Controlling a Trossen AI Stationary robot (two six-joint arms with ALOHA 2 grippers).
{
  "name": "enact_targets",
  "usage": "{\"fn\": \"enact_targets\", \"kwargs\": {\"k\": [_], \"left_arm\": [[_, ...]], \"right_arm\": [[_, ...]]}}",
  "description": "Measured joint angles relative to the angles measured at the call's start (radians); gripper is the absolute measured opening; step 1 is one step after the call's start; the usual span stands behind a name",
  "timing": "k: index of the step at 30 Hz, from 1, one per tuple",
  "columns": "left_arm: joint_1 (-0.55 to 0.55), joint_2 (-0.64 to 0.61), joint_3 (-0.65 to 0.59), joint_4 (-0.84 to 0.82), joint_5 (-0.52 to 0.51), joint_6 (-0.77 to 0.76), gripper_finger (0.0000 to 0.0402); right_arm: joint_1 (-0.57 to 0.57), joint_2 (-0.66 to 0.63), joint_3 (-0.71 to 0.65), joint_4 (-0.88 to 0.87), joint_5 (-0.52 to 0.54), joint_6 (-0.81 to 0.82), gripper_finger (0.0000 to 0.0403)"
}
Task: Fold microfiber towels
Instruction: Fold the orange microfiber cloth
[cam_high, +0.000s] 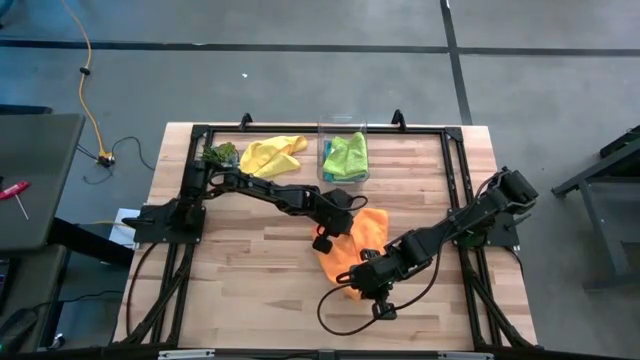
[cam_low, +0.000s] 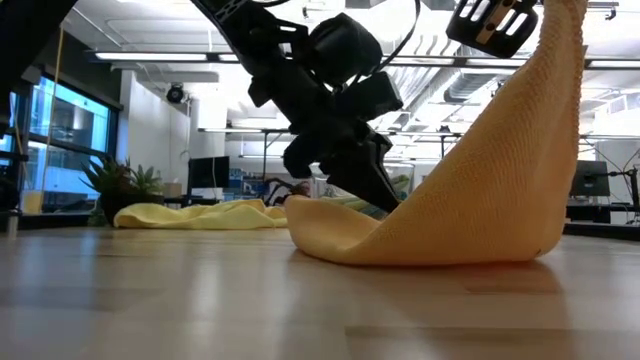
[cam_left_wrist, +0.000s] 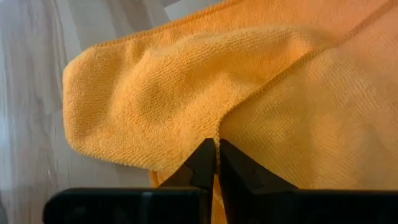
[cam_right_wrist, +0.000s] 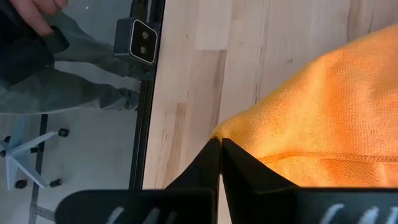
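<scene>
Fingers of both arms pinched shut on the orange towel (cam_high: 352, 248) at mid-bench.
Left fingers (cam_left_wrist: 217, 163) grip a hemmed edge; right fingers (cam_right_wrist: 221, 163) hold a corner, lifting it high above the pale wooden bench (cam_high: 250, 280). Yellow towel (cam_high: 272, 154) and a clear box (cam_high: 344, 158) of towels sit at the far edge; grey concrete floor (cam_high: 300, 80) surrounds.

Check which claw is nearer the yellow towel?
Left. The left claw, shut on the orange towel, sits to the front and right of the yellow towel. The right claw, also shut on the orange towel, is farther toward the table's front.
</scene>
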Motion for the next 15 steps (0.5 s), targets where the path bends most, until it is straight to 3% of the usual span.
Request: {"fn": "enact_targets", "kwargs": {"k": [5,10,15], "left_arm": [[0.005,-0.074,0.000,-0.143,-0.052,0.001,0.0003],[0.054,-0.235,0.000,-0.377,-0.060,0.008,0.0002],[0.088,-0.444,0.000,-0.471,-0.117,-0.021,0.0001]], "right_arm": [[0.000,-0.038,0.000,-0.011,0.034,0.021,0.0000],[-0.012,-0.169,0.000,-0.058,0.191,0.079,0.0000],[-0.033,-0.302,0.002,-0.130,0.384,0.116,0.0000]]}}
